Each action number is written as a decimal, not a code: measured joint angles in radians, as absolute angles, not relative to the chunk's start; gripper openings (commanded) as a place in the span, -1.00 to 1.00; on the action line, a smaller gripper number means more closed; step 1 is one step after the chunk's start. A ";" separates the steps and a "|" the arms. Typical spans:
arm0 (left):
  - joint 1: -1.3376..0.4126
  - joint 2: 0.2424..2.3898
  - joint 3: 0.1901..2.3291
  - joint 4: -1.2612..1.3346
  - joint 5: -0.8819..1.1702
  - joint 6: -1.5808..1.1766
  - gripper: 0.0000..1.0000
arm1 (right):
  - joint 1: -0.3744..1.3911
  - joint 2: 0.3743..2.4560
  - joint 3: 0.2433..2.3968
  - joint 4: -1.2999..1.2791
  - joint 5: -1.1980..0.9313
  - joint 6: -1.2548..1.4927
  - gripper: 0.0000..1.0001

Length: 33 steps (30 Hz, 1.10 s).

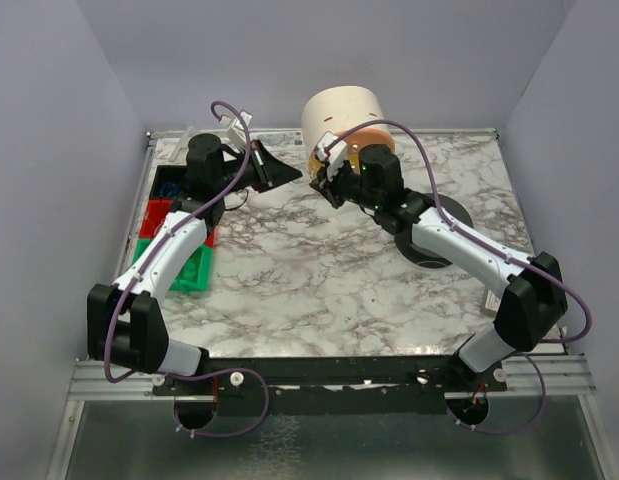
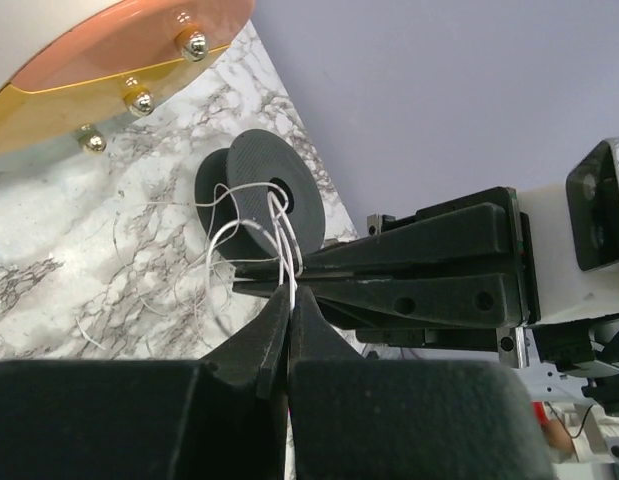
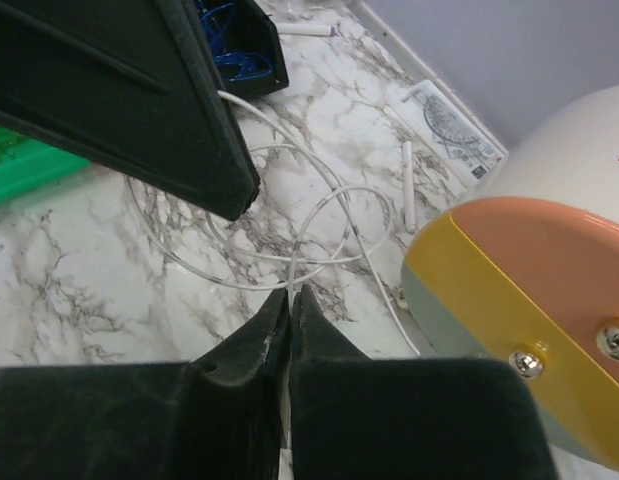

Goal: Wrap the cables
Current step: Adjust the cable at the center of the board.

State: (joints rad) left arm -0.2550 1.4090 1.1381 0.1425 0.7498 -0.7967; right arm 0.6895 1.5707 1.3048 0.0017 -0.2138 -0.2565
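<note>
Cables (image 2: 281,240) pinched beside spool (image 2: 254,165)
Left gripper (image 2: 290,292) clamps the strands at 6 o'clock of the spool; right gripper (image 3: 290,292) fingers are pressed together above loose loops.

So, both arms are held forward and bent inward, with the tools set almost tip to tip toward the far middle. The left arm (image 1: 169,255) is folded at the elbow and pointed right. The right arm (image 1: 469,250) is folded at the elbow too and pointed left. The left tool (image 1: 289,176) is pinched fully closed, fingers pressed flat together. The right tool (image 1: 317,185) is clamped closed too, no gap seen at the tips. In the left wrist view, the right tool's fingers are laid crossways just past the left tips.
</note>
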 measured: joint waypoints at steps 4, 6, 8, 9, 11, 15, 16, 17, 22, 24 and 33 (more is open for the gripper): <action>-0.238 1.408 1.131 0.149 0.749 -0.808 -0.39 | 0.693 1.562 1.300 -0.008 -0.253 -0.272 -0.99; -0.228 1.407 1.131 0.149 0.749 -0.809 0.28 | 0.693 1.540 1.287 -0.025 -0.271 -0.283 -0.99; -0.221 1.404 1.134 0.143 0.749 -0.801 0.75 | 0.693 1.499 1.265 -0.051 -0.290 -0.296 -0.99; -0.216 1.399 1.138 0.133 0.749 -0.792 0.94 | 0.693 1.467 1.251 -0.065 -0.304 -0.305 -0.99; -0.210 1.390 1.155 0.112 0.754 -0.771 0.98 | 0.690 1.419 1.242 -0.089 -0.325 -0.315 -0.99; -0.207 1.373 1.216 0.074 0.783 -0.718 0.98 | 0.661 1.328 1.245 -0.131 -0.403 -0.317 -0.99; -0.207 1.372 1.244 0.057 0.795 -0.693 0.98 | 0.649 1.316 1.253 -0.149 -0.430 -0.316 -0.99; -0.207 1.372 1.272 0.033 0.802 -0.659 0.98 | 0.636 1.309 1.264 -0.167 -0.461 -0.316 -0.99; -0.207 1.371 1.412 -0.058 0.828 -0.482 0.98 | 0.585 1.291 1.331 -0.272 -0.620 -0.303 -0.99; -0.207 1.371 1.417 -0.058 0.864 -0.441 0.98 | 0.581 1.277 1.346 -0.299 -0.680 -0.287 -0.99; -0.272 1.398 1.390 -0.084 0.978 -0.279 0.96 | 0.508 1.242 1.402 -0.316 -0.934 -0.144 -0.98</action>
State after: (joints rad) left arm -0.2718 1.3975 1.3895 -0.0845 0.9775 -0.2787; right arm 0.5079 1.2423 1.4025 -0.3161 -0.9344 -0.1436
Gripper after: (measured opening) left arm 0.988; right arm 0.008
